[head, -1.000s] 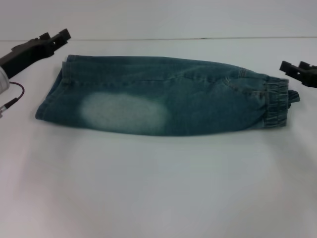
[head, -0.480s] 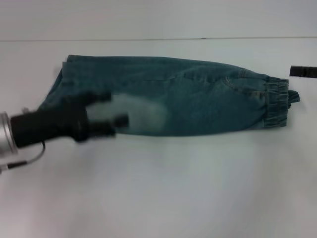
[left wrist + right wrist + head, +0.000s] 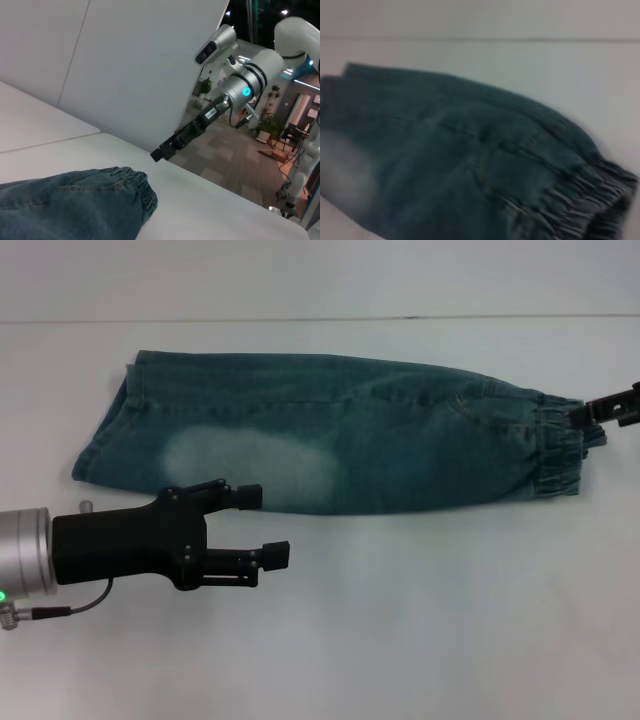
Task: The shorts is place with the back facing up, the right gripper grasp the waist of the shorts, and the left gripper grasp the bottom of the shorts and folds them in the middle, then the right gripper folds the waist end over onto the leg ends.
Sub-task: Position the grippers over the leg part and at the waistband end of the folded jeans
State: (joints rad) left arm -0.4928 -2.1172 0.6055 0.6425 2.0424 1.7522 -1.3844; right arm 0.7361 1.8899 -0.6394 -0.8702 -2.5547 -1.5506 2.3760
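Your shorts [image 3: 330,435] already lie halved lengthwise; the left gripper [image 3: 262,525] hovers spread and empty near their near-left edge, the right gripper [image 3: 612,405] sits at the waist [image 3: 556,445], grip unreadable, and the waist-over-legs fold remains.

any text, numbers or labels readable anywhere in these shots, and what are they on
None can be read.
The shorts show only plain denim and a pale faded patch; no print or number is in view.
The left gripper and right gripper carry no legible markings.
The pale label on the right arm in the left wrist view is too small to read.
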